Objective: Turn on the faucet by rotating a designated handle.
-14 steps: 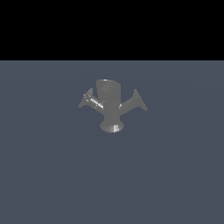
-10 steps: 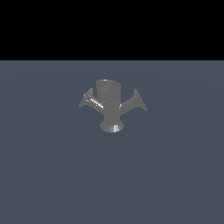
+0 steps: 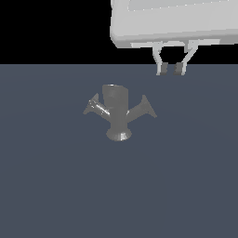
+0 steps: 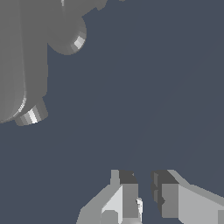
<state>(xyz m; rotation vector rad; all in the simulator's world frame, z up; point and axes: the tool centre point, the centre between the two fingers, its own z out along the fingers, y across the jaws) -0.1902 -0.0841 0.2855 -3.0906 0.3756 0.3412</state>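
The dark-grey faucet (image 3: 116, 103) stands upright on its flared foot on the grey-blue floor. Its plain matte handle (image 3: 142, 109) angles up toward the exterior view's right and ends in a cone tip. The other arm (image 3: 96, 107), with bright streaks, points to the exterior view's left. My gripper (image 3: 171, 69) hangs above and to the right of the handle, apart from it. Its fingers are a narrow gap apart with nothing between them. In the wrist view the gripper (image 4: 144, 192) is over bare floor, and part of the faucet (image 4: 22, 57) shows off to one side.
The large light-grey hand body (image 3: 172, 21) fills the top right of the exterior view. The grey-blue floor (image 3: 186, 186) extends around the faucet.
The hand and its fingers have come into the exterior view at the top right; earlier no arm was visible. The faucet and its arms have not moved.
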